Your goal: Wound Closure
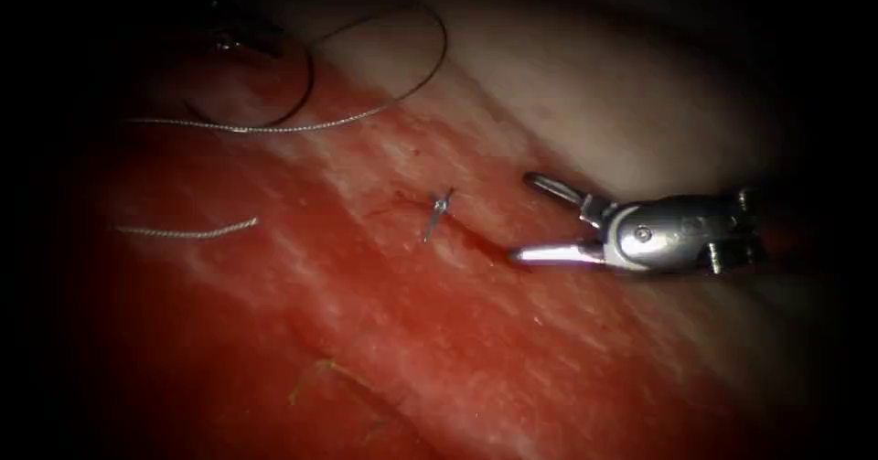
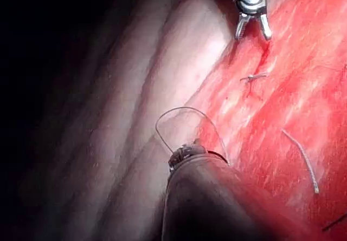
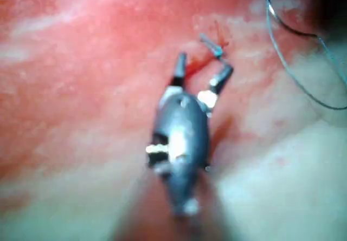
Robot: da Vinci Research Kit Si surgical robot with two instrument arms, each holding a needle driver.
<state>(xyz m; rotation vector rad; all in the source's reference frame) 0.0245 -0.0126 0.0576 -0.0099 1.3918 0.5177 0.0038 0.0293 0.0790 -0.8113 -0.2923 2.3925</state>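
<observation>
Endoscope view. On the tissue [image 1: 567, 359], near the centre, a tied stitch [image 1: 439, 208] with two short ends sticking up. From it toward 4 o'clock, the short dark-red cut [image 1: 487, 246], red fluid [image 1: 389, 206] smeared around. At 3 o'clock of the stitch, on the cut's right side, the right tool [image 1: 521, 218]: jaws spread wide, gripping nothing, lower tip just beside the cut's end. Toward 11 o'clock, a long thread [image 1: 430, 67] looping over the pale edge of the tissue and trailing off to 9 o'clock. Inside that loop, a dark curved arc [image 1: 307, 85], perhaps the needle, lying on the surface; too dim to say for certain. At 9 o'clock of the stitch, well apart, a loose cut piece of thread [image 1: 187, 232].

Left wrist view. At the end of its shaft, the left tool [image 2: 187, 150], with the thread arching from its tip; jaws hidden, so impossible to tell whether open, closed or gripping the thread. Farther along, the right tool, jaws parted, just short of the stitch. Cut piece of thread lying alone on the red surface.

Right wrist view. Right tool with jaws apart, empty, tips straddling the end of the cut, stitch just beyond them. Thread curving well off to the side.
</observation>
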